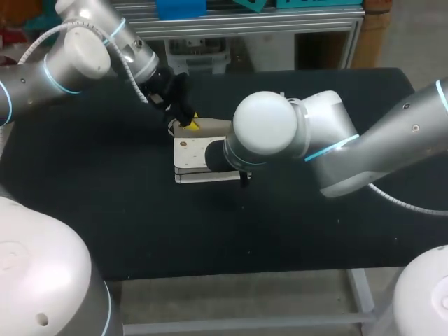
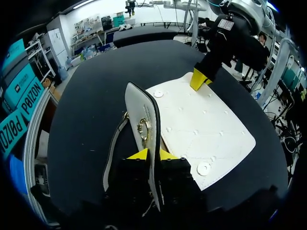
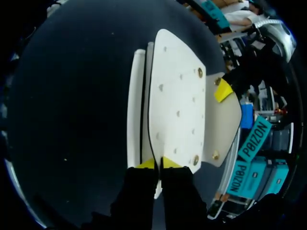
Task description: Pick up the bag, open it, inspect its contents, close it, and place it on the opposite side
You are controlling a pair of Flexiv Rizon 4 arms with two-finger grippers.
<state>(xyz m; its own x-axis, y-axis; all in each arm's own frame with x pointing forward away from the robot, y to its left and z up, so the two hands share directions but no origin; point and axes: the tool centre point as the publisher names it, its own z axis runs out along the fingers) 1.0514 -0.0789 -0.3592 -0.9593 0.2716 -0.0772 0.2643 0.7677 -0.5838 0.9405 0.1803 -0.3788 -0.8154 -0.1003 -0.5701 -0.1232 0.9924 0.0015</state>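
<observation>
A white bag [image 1: 198,151] lies flat in the middle of the black table. My left gripper [image 2: 151,154] is shut on the bag's flap [image 2: 141,112], which stands on edge between the yellow tips with its gold clasp showing. In the head view the left gripper [image 1: 190,124] sits at the bag's far left corner. My right gripper [image 3: 158,164] is shut on the near edge of the bag's white studded panel [image 3: 175,105]. From the left wrist view the right gripper [image 2: 199,80] shows at the bag's opposite edge. In the head view the right wrist covers its fingers.
The black table [image 1: 105,210] stretches bare on all sides of the bag. My right arm [image 1: 329,143] lies across the table from the right, over the bag's right half. The bag's strap [image 2: 112,153] hangs beside the flap.
</observation>
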